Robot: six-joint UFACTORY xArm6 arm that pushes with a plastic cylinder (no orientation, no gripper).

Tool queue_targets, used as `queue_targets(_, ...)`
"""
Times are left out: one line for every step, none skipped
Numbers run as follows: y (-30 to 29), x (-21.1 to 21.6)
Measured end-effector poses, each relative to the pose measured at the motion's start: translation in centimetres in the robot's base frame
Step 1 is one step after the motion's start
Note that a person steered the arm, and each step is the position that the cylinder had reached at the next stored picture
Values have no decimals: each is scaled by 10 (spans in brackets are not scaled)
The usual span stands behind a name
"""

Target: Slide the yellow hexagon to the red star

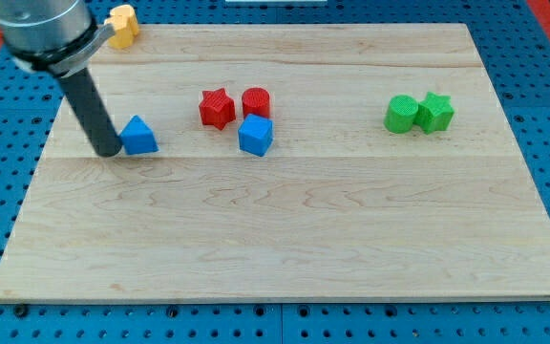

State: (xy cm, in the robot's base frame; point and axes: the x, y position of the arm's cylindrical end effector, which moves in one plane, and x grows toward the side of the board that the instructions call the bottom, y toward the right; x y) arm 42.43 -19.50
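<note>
The arm ends in a straight dark rod, and the rod comes down from the view's top left corner to the wooden counter [285, 239]. This tool has no jaws at all, so it can be neither open nor closed and it holds nothing; it is only a plain rod. The tip [110, 152] stands on the counter at the left part of the view, just beside the blue triangular block [139, 136], on the left side of this block; whether the two really touch cannot be told from this view. The yellow hexagon [122, 25] lies at the top left edge of the counter, partly behind the body of the arm, and it seems to sit half over the edge. It is well apart from the tip, which is lower in the view. The red star [217, 108] is near the middle of the counter, to the right of the blue triangular block and well apart from the yellow hexagon. Just beside the red star, at its right, stands a red cylinder [256, 101], and a blue cube [255, 135] is directly below this cylinder, close enough that they look touching. Far at the view's right there are two green blocks together, a green rounded block [401, 114] and a green star [435, 111], side by side and touching.
</note>
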Motion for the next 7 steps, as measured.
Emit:
queue_targets(43,-14)
queue_targets(-25,-18)
queue_targets(-47,-83)
queue_targets(-86,-157)
queue_targets(-110,-201)
queue_targets(-110,-225)
queue_targets(-107,-233)
